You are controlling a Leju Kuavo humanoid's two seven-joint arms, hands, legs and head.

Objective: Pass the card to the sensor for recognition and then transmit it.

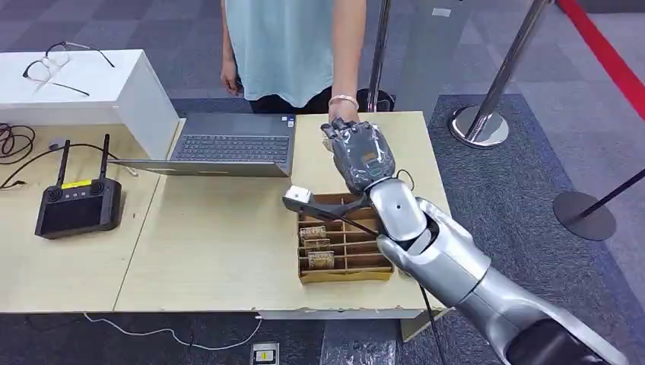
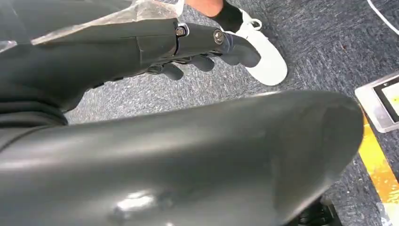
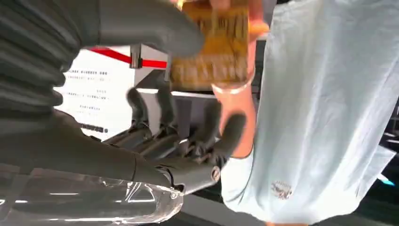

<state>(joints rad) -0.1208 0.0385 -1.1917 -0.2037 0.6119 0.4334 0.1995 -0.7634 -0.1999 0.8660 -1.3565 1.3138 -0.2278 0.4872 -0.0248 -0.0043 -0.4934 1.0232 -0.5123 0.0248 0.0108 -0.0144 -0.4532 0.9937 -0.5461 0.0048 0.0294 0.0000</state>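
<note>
While our right hand (image 3: 155, 70) is open at the card (image 3: 211, 47) in the person's hand (image 3: 233, 28), handover looks underway; left hand (image 2: 197, 52) hangs open, holding nothing.

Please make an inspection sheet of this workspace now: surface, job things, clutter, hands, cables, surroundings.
Surface: two light wooden tables set side by side.
Job's things: yellow card at the right hand's thumb, a person's hand on it; cardboard tray with more cards.
Clutter: laptop, handheld controller, white box with glasses on it.
Hands: right hand raised toward the person; left hand hangs above the carpet, fingers extended, holding nothing.
Cables: black cable on the left table; white cable on the floor.
Surroundings: barrier posts, grey carpet.
</note>
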